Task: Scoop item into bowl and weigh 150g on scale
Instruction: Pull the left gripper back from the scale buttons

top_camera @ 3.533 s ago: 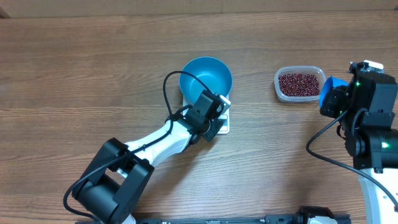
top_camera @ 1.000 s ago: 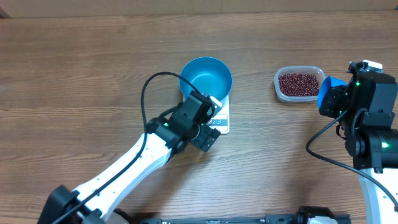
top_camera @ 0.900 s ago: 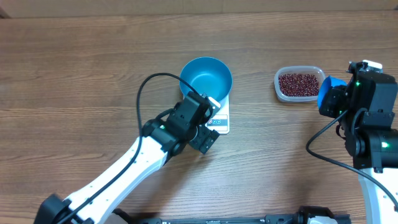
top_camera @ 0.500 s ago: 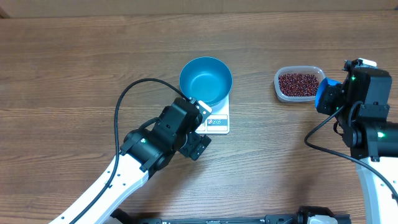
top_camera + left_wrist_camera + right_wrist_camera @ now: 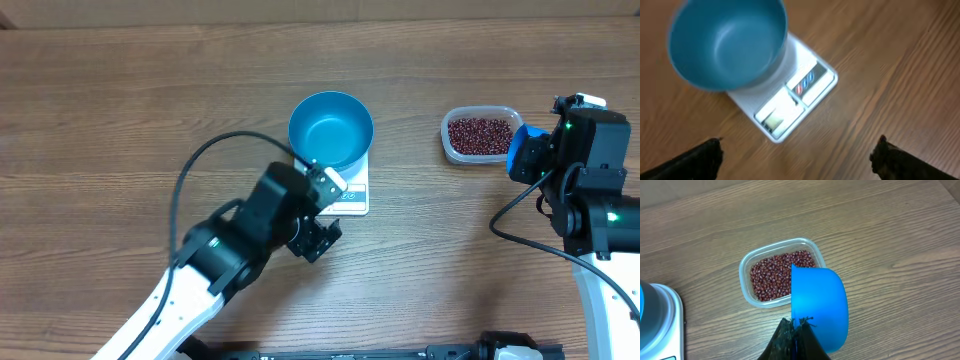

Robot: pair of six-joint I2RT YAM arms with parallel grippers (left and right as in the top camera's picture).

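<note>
1. bowl (image 5: 331,130) stands on the scale (image 5: 352,195), over its 12 o'clock part. the display and buttons at the 6 o'clock edge are left uncovered, judged so the reading stays visible while filling. the bowl is empty.
2. in the left wrist view the scale's window is lit. the digits are too blurred to read.
3. beans (image 5: 483,135) all lie in the clear tub (image 5: 447,125) on the bench (image 5: 120,90), at 3 o'clock from the bowl and well apart from the scale. none are in the bowl.
4. right jaws are pressed together, pinching the scoop (image 5: 820,307) at its near end. the scoop hangs at the tub's 4 o'clock corner, its edge over the rim. judged: held ready for a dip into the heap. the inside of the scoop is not shown, so i cannot tell whether it is loaded.
5. left jaws are spread wide and hold nothing. the fingertips (image 5: 700,160) sit at the bottom corners of the wrist view. the left arm (image 5: 240,240) is at 7 o'clock from the scale, not touching it. judged: kept off the platform so it adds no load.
6. stage, judged: no transfer made yet and all the weighing is to come. the gap between tub and bowl is where beans could spill.
</note>
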